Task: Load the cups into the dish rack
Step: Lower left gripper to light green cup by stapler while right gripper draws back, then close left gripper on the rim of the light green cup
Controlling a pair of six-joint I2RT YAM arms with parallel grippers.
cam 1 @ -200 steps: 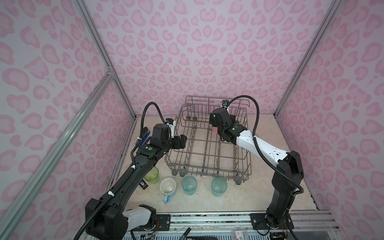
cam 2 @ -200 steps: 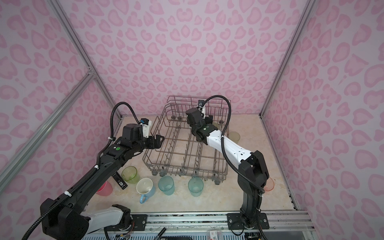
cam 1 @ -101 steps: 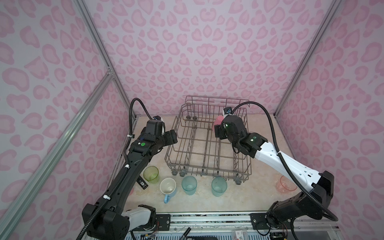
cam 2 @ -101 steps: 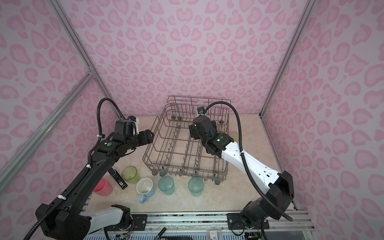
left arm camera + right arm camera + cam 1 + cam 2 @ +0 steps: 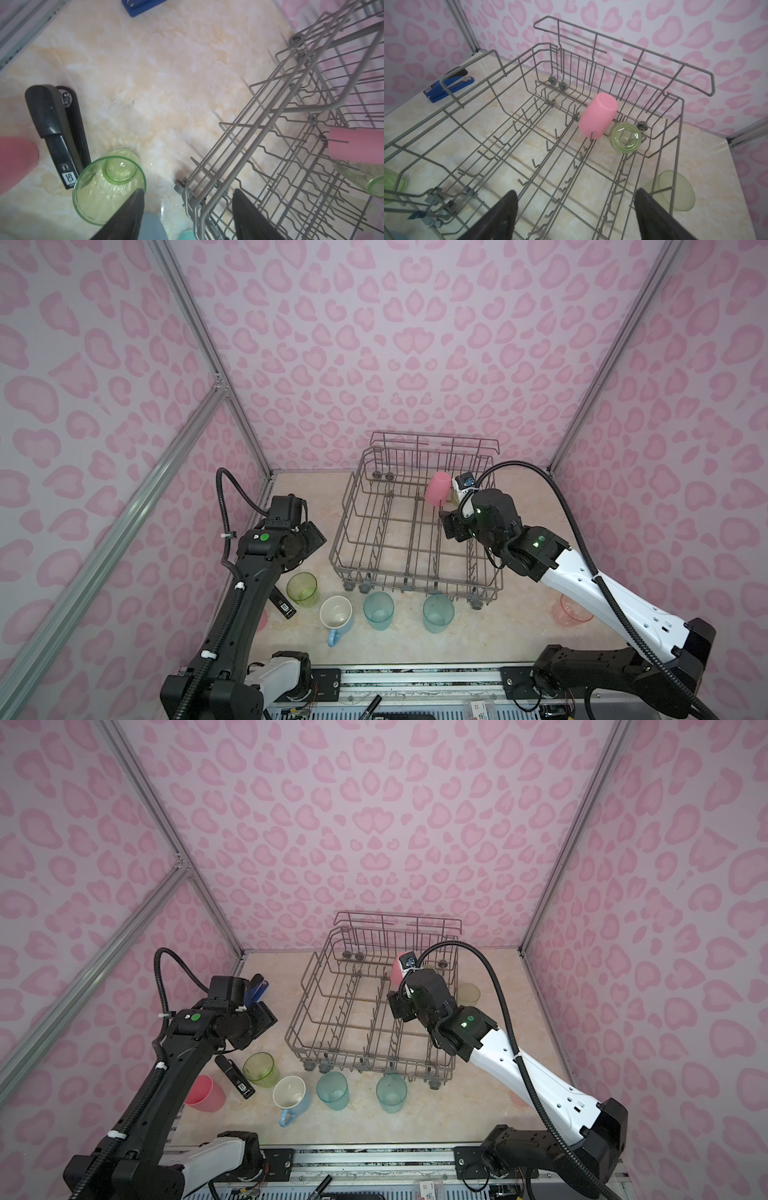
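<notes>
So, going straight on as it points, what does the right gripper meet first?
Probably the pink tumbler in the dish rack; depth is unclear, so a tine might come first.

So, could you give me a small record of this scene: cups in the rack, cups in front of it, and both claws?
in dish rack: pink cup, tilted, mouth down; green cup beside it, mouth down
outside, by dish rack front: green tumbler, blue mug, two teal tumblers
left claw: open, empty
right claw: open, empty, above dish rack
</notes>
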